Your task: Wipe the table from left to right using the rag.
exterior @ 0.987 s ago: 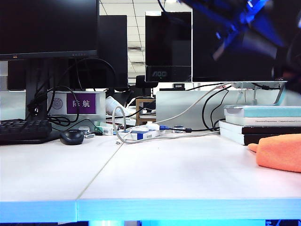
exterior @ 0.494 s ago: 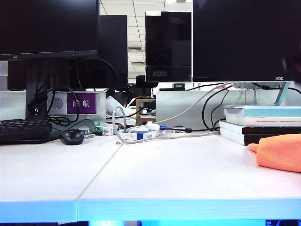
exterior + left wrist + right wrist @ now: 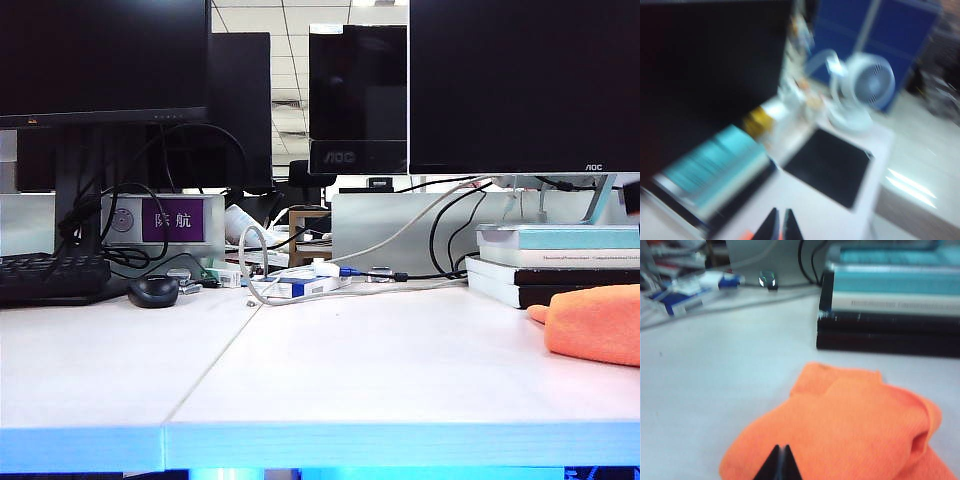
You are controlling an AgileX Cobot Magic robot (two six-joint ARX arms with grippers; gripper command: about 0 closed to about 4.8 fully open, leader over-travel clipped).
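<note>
My right gripper (image 3: 781, 463) clenched above orange rag (image 3: 855, 430) on table (image 3: 380, 360); left gripper (image 3: 779, 227) clenched, empty, raised.

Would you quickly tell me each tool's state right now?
Left tool: shut, holding nothing.
Right tool: shut, empty, above the rag.

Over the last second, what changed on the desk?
A blurred blue arm that crossed the top right of the exterior view has left that view. The rag lies in the same place at the table's right end, with the right hand shut above it, holding nothing. Mouse and books unmoved.
</note>
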